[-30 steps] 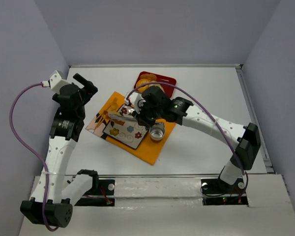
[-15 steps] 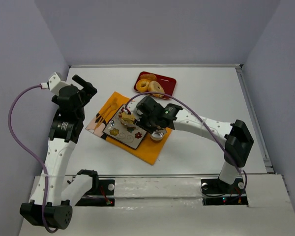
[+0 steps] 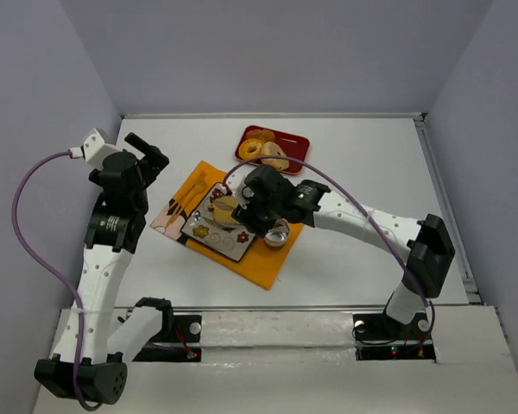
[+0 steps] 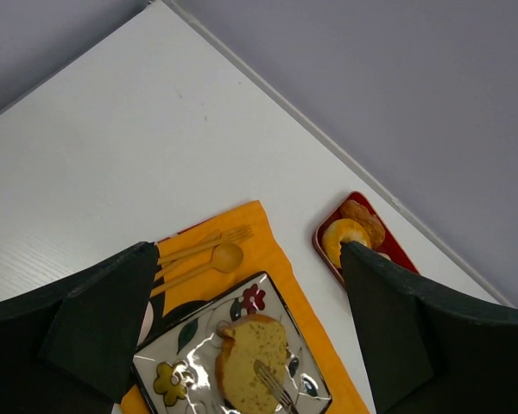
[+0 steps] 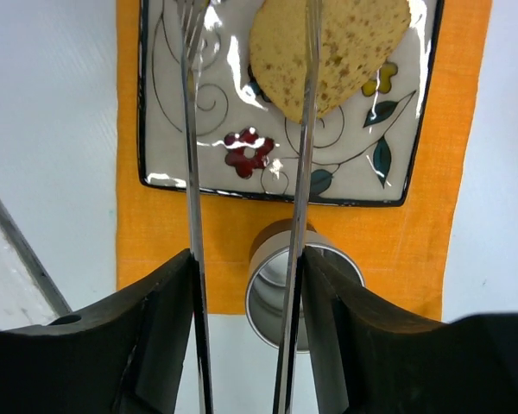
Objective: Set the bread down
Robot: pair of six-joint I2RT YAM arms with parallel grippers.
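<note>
Now: bread (image 3: 225, 208) lies flat on the square flowered plate (image 3: 233, 243), toward the plate's far corner. It is one slice, speckled yellow, clear of any grip. The plate sits on the orange placemat (image 3: 259, 263), with a small metal cup (image 3: 276, 233) just beside its right edge, also on the mat. Right gripper (image 3: 252, 207) hangs low over the plate. In the right wrist view its fingers (image 5: 160, 336) clasp a pair of metal tongs (image 5: 192, 129), one arm of the tongs lying along the inner face of each finger. The tong arms stand apart. One arm crosses over the bread (image 5: 328, 52), the other runs over bare plate (image 5: 345, 168) beside it, so the slice is not pinched between them. Whether the arm over the slice touches it, cannot tell. The left wrist view shows a toothed tong tip (image 4: 272, 384) over the near edge of the slice (image 4: 252, 358). Left gripper (image 3: 151, 151) is raised at the left side of the table (image 3: 345, 164), well apart from the plate. Its jaws are spread wide with nothing between them, fingers (image 4: 104, 319) framing the scene from above. A wooden fork and spoon (image 3: 188, 197) lie side by side on the mat, left of the plate. Red tray (image 3: 293, 141) sits at the far side of the table beyond the mat, holding ring-shaped pastries (image 3: 252, 149).
</note>
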